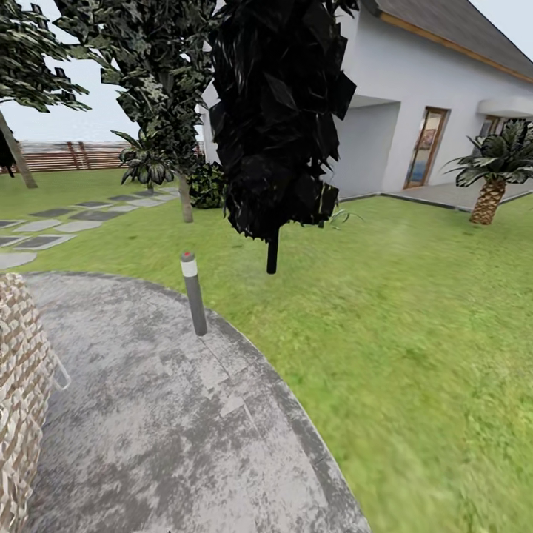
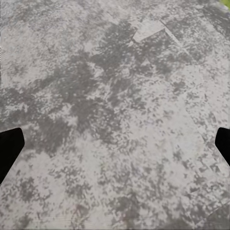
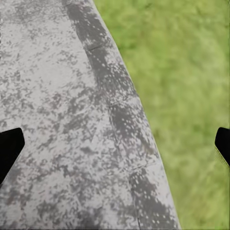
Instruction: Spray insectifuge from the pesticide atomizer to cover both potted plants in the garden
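The pesticide atomizer and the two potted plants are out of view. I face the garden's round grey gravelly patio [image 1: 155,414] and the green lawn [image 1: 400,318] beyond its curved edge. My left gripper [image 2: 115,148] hangs open over bare patio stone, its dark fingertips [image 2: 9,149] far apart with nothing between them. My right gripper [image 3: 115,148] is also open and empty, over the patio's rim where stone meets grass.
A grey bollard lamp [image 1: 193,293] with a red dot stands at the patio's edge. A black-leaved tree [image 1: 277,118] rises just behind it on the lawn. A woven wicker object [image 1: 18,400] is close at the left. Stepping slabs [image 1: 59,222], fence [image 1: 66,155], house [image 1: 429,104] and palm [image 1: 492,174] lie farther off.
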Controlling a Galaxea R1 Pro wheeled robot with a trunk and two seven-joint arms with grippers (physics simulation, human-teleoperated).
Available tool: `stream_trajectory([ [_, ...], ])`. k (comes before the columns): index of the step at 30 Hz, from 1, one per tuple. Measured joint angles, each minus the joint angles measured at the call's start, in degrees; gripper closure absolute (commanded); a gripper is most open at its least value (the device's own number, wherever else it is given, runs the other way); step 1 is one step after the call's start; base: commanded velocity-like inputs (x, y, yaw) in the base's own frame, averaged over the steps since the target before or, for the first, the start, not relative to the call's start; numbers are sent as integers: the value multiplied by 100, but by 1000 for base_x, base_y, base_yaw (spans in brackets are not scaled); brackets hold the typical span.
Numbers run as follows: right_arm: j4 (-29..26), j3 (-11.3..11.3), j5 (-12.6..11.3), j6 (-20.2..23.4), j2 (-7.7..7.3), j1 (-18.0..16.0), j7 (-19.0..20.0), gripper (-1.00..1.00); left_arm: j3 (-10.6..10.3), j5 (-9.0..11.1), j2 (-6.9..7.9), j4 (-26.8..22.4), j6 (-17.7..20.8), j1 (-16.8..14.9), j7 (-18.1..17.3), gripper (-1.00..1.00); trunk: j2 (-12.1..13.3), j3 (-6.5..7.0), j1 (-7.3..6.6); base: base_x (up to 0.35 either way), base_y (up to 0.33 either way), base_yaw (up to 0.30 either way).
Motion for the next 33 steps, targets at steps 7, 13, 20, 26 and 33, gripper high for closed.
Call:
stream_trajectory([
  [7, 24, -10, 4, 3, 5, -1, -4, -100, 0, 0, 4, 31, -17, 6, -6, -100, 0, 0, 0, 337, 25, 264],
  [13, 37, -3, 5, 4, 8, -1, -5, -100, -1, 0, 4, 32, -17, 0, -13, -100, 0, 0, 0, 311, 151, 278],
  [20, 38, -2, 5, 4, 14, -1, -5, -100, 3, 0, 2, 35, -18, -1, -15, -100, 0, -7, 0, 304, 173, 278],
  [26, 37, -2, 5, 4, 14, -1, -5, -100, -1, 0, -4, 46, -18, -1, -15, -100, 0, -20, 1, 269, 132, 278],
  [33, 37, 5, 5, 5, 14, -1, -5, -100, -3, -4, -9, 50, -24, -1, -29, -100, 0, -35, 3, 57, 17, 279],
])
